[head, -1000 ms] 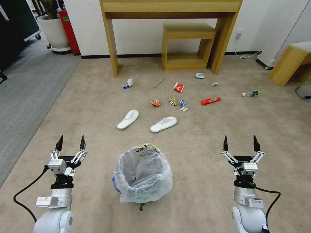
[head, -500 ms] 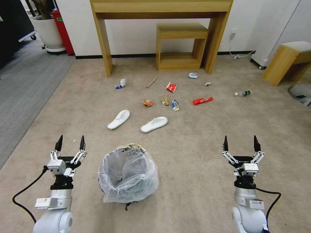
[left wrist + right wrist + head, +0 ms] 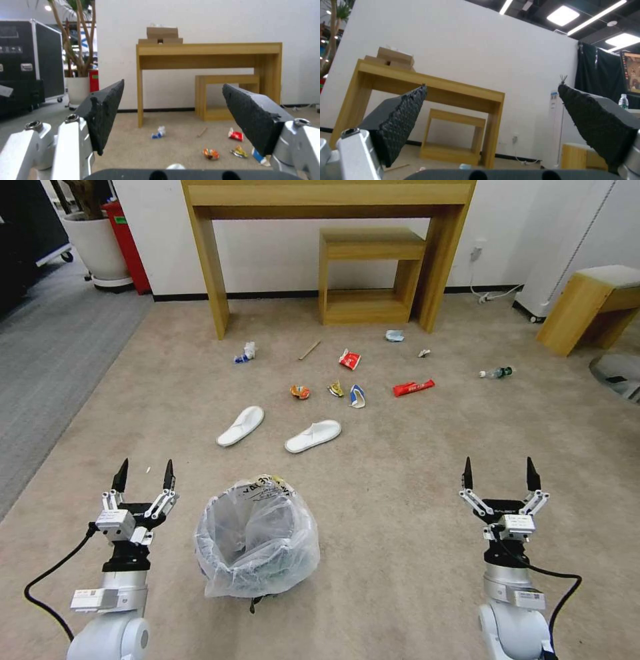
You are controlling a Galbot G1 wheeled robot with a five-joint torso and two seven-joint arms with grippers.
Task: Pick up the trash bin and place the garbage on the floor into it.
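I see the trash bin (image 3: 257,540) standing on the beige carpet (image 3: 400,500) close in front of me, between my two arms, its clear bag crinkled over the rim. Beyond it lie two white slippers (image 3: 241,425), then wrappers (image 3: 413,388), a wooden stick (image 3: 309,351) and a bottle (image 3: 496,373) near the wooden worktop (image 3: 327,220). My left hand (image 3: 144,475) hovers just beside the bin, fingers spread and empty; my right hand (image 3: 498,474) hangs well apart, also spread
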